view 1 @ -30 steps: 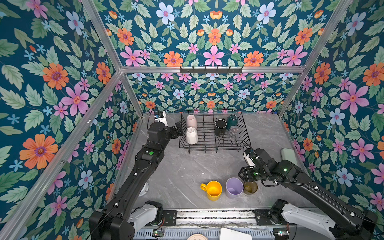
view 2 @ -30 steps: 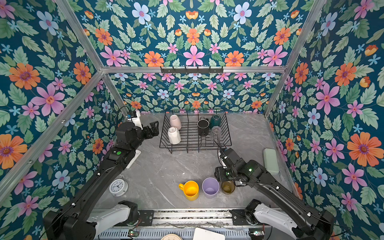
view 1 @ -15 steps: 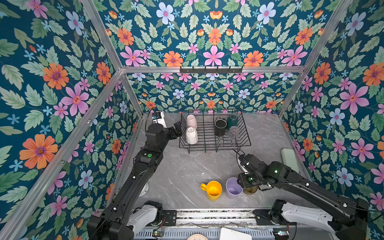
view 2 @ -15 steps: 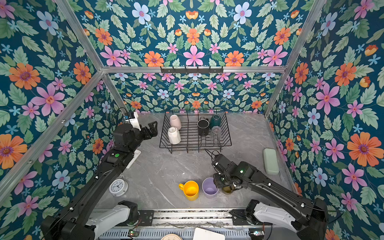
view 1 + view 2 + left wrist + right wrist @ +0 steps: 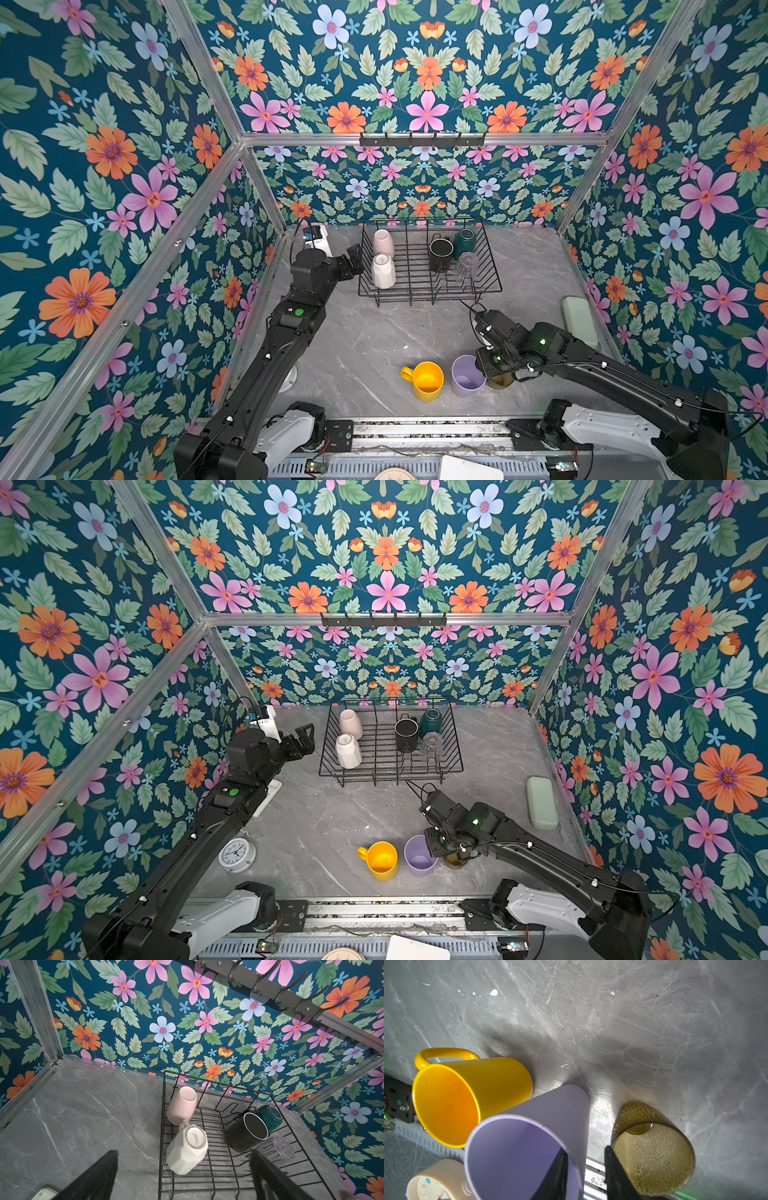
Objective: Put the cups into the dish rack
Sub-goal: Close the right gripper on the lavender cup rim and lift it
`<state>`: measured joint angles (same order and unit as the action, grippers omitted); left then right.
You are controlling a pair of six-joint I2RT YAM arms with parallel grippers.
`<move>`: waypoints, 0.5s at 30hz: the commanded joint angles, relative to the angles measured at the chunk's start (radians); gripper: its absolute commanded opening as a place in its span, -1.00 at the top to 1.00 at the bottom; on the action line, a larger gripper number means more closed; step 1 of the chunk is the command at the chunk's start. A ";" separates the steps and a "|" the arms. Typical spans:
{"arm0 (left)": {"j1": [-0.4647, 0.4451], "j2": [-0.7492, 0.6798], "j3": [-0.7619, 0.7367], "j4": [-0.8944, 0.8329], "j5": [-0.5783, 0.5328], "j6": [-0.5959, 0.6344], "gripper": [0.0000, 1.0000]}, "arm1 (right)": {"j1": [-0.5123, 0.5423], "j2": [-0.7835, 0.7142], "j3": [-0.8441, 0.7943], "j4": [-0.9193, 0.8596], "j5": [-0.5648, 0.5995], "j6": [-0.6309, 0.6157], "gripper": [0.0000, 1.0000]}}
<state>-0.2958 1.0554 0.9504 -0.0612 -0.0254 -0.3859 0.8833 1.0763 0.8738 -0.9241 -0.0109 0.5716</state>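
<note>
Floral wallpaper in teal, pink and orange covers all walls; the floor is a smooth grey marble-look table (image 5: 357,345) with faint white veins. At the back stands the dish rack (image 5: 490,286), a black wire basket on short feet. Inside it, on the left, a matte pale pink mug (image 5: 181,1105) and a faceted glossy white mug (image 5: 187,1150) lie base-up; on the right are a black mug (image 5: 246,1132), a dark green mug (image 5: 270,1116) and a ribbed clear glass (image 5: 277,1148).

Near the front edge three cups stand upright in a row: a glossy yellow mug (image 5: 467,1097) with a loop handle, a smooth lavender tumbler (image 5: 529,1142), and a dimpled amber glass (image 5: 652,1147).

Left gripper (image 5: 301,739) hangs just beside the rack's left side, jaws spread wide, holding nothing. Right gripper (image 5: 585,1169) is down at the row; one dark finger sits inside the tumbler and one outside it, in the gap beside the amber glass, so the jaws straddle the tumbler's wall. Whether they press it I cannot tell.

A round white clock (image 5: 236,854) and a pale green rounded block (image 5: 579,320) also lie on the table.
</note>
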 commanded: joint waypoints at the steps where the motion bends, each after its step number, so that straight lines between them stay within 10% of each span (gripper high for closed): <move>1: 0.001 -0.002 -0.002 0.015 0.008 -0.002 -1.00 | 0.007 0.018 0.001 0.026 0.018 0.003 0.54; 15: 0.009 -0.017 -0.024 0.024 0.020 -0.021 -0.99 | 0.007 0.039 0.059 -0.050 0.097 -0.018 1.00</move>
<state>-0.2893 1.0424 0.9283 -0.0605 -0.0200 -0.3935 0.8906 1.1210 0.9119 -0.9279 0.0380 0.5533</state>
